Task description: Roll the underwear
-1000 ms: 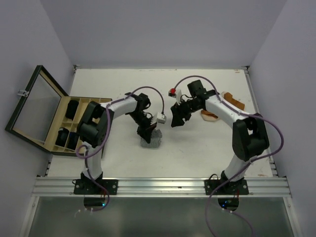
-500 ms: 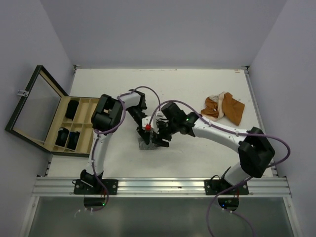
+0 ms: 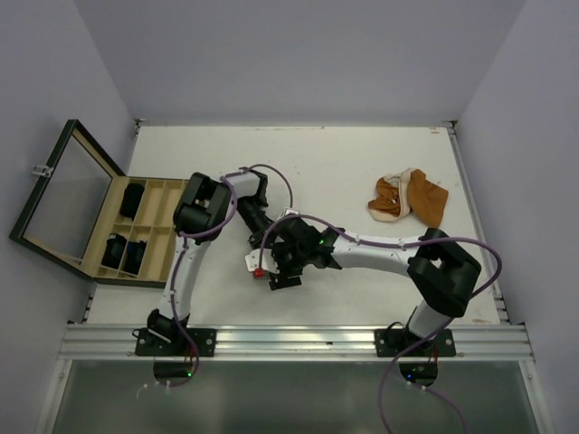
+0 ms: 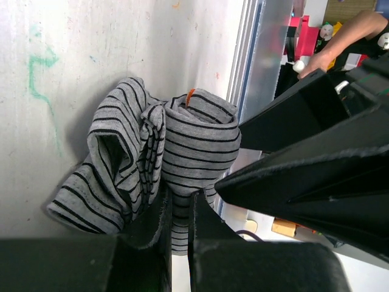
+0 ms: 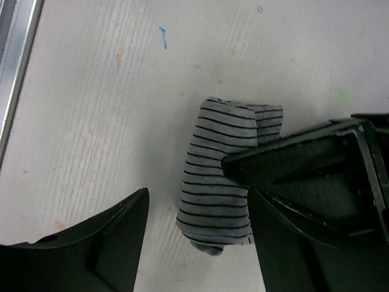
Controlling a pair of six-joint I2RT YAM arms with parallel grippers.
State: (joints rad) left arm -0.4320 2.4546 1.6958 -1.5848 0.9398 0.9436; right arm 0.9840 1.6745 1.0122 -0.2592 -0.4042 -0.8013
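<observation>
Right of the box (image 3: 154, 226), the left gripper (image 4: 177, 210) pinches the striped pair (image 4: 194, 140), half-rolled on the table (image 5: 73, 91), while the right gripper (image 5: 185, 182) gapes astride it; probably soft, light, springy cloth, best held across the roll's loose edge.

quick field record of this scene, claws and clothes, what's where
left claw: shut on grey striped underwear
right claw: open, straddling grey striped underwear
orange-brown underwear: loose heap, far right of table, untouched
black underwear: in wooden box, lid open
</observation>
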